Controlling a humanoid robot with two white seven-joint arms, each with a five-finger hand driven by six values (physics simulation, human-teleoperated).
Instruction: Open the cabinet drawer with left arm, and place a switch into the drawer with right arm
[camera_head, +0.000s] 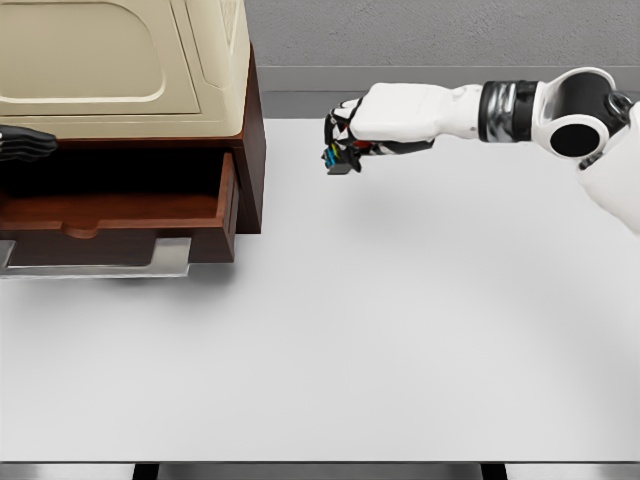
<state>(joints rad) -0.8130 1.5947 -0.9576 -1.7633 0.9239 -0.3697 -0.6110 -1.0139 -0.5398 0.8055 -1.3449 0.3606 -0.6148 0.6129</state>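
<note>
White tabletop (400, 340) lies bare beneath my right hand (352, 135), which grips the small dark switch (338, 160) near the far edge, held above the surface. Its orientation is too small to read. Leftward, the brown cabinet (250, 130) stands with its drawer (120, 215) open; my left hand (25, 145) shows at the picture's left edge, fingers unclear.

Plain grey wall (450, 30) behind a white table (400, 350), evenly lit.

Fingers hide most of the switch (336, 160) (colours barely showing).
</note>
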